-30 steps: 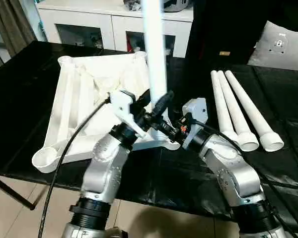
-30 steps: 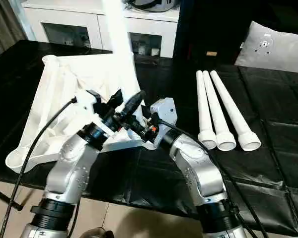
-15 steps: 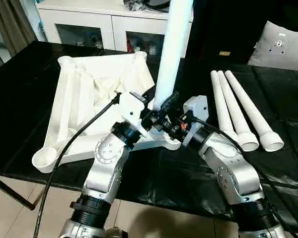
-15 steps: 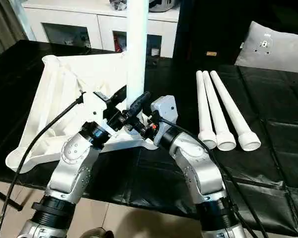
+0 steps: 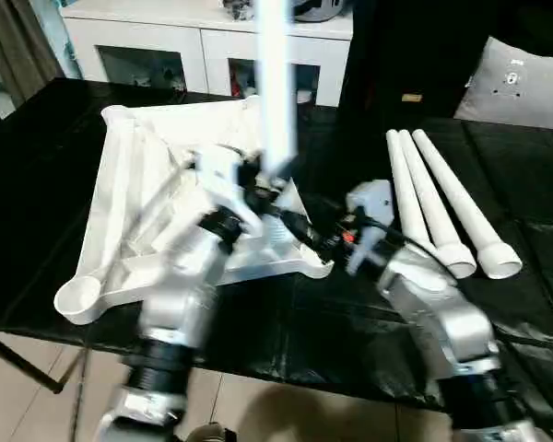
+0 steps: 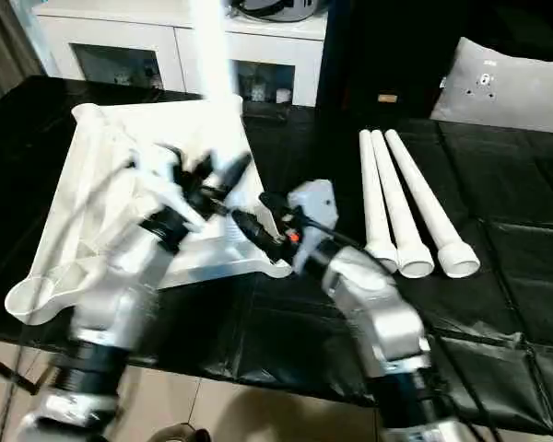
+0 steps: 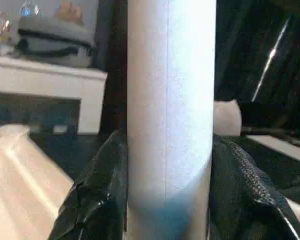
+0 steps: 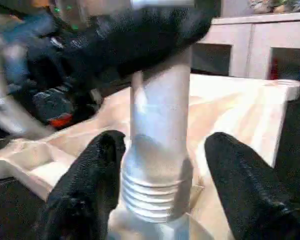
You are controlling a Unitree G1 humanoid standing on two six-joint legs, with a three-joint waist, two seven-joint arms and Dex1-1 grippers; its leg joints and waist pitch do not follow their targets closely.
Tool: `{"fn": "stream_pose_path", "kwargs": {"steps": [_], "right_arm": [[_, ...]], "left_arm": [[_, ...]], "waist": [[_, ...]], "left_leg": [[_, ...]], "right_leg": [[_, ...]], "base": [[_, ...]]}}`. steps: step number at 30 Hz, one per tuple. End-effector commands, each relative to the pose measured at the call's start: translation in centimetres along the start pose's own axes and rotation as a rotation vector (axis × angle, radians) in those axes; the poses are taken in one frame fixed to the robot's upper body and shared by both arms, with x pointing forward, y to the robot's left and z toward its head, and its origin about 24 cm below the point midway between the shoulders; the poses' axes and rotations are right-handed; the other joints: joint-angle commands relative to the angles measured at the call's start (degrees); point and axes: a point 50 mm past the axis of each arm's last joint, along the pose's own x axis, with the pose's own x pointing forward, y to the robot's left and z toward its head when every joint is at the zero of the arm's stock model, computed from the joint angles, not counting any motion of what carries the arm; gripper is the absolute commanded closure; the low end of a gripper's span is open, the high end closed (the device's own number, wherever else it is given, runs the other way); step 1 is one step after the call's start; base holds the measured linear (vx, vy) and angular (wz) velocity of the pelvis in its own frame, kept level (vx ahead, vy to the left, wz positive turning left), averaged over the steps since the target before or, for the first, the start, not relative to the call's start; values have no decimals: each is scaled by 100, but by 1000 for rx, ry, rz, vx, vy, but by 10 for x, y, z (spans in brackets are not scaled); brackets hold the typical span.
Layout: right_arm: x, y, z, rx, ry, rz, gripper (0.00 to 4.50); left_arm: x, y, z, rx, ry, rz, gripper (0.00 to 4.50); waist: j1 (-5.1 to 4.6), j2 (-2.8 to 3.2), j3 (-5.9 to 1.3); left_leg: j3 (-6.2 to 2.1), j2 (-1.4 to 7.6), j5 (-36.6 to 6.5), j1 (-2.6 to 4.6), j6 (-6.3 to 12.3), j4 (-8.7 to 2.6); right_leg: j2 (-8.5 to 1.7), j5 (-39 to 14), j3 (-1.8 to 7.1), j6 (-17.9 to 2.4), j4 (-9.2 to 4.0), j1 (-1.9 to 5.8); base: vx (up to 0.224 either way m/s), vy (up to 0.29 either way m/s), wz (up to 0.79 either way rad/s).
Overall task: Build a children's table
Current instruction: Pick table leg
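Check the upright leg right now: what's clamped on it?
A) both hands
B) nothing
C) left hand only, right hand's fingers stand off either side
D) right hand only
C: the left hand has its fingers pressed against the upright leg, while the right hand straddles its threaded base with gaps on both sides.

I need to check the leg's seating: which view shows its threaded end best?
The right wrist view: the threaded end sits between the right gripper's open fingers. Left wrist view shows the left gripper clamping the shaft; head views blur it.
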Motion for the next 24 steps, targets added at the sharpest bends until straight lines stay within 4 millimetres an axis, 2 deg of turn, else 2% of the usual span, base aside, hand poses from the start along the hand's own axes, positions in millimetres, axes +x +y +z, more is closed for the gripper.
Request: {"fn": "stream_pose_path", "kwargs": {"steps": [1, 4, 8, 11, 17, 21, 24], "right_arm": [[-9, -3, 12, 43, -41, 41, 113], [-20, -15, 22, 94, -75, 16, 94], [-33, -37, 30, 152, -40, -52, 68], [-40, -46, 37, 176, -52, -58, 27], [-46, -46, 46, 209, -29, 3, 6], [-44, -49, 49, 259, -17, -3, 6], [-44, -38, 51, 163, 23, 110, 6]], "left_arm": [[3, -2, 11, -26, 33, -67, 259], [3, -4, 19, -59, 57, -138, 259], [3, -5, 31, -136, 51, -214, 259], [2, -8, 37, -168, 67, -279, 259], [2, -17, 43, -187, 94, -387, 259], [3, -20, 46, -184, 102, -423, 259], [3, -23, 48, -161, 111, -463, 259]], "waist": [[13, 47, -402], [43, 48, -398], [37, 50, -384], [41, 38, -388], [38, 37, -399], [46, 45, -393], [62, 47, -397]], "left_leg": [[-142, 338, -1035, 179, 56, -385], [-143, 341, -1052, 184, 40, -393], [-133, 320, -1150, 181, -83, -397], [-116, 301, -1023, 161, -60, -373], [-116, 291, -755, 144, 85, -352], [-110, 299, -801, 158, 56, -351], [-111, 304, -819, 149, 12, -353]], "right_leg": [[-445, 293, 251, -1199, -433, 215], [-445, 155, 247, -1249, -435, 214], [-450, -170, 238, -1302, -467, 222], [-455, -173, 246, -1286, -479, 238], [-435, 82, 230, -1333, -455, 254], [-448, -140, 228, -1363, -471, 244], [-445, -167, 229, -1295, -476, 251]], "base": [[0, 0, 0], [0, 0, 0], [0, 0, 0], [0, 0, 0], [0, 0, 0], [0, 0, 0], [0, 0, 0]]}}
